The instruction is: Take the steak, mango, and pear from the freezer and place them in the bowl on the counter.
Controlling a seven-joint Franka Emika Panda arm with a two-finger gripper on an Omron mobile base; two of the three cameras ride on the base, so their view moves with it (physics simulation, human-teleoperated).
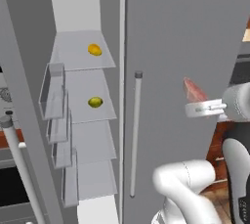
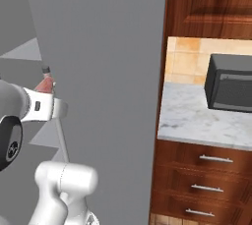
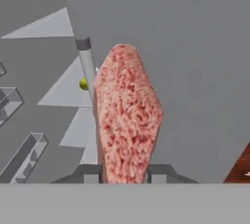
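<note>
Steak [image 3: 128, 115] stands clamped between the gripper [image 3: 125, 173] fingertips; the left base view adds mango [image 1: 94, 49] and pear [image 1: 95, 102] on 2 freezer [image 1: 185, 32] shelves.

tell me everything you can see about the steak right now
The steak is a flat pinkish-red slab mottled with pale streaks, rounded at its far end. It stands on edge between the two fingers of the claw, which is shut on its lower end, so it is held in the air. It sits out of the freezer, in front of the grey closed door beside the open compartment, near the long rod handle. Nothing else touches it. In the left base view it juts up from the claw, tilted.
</note>
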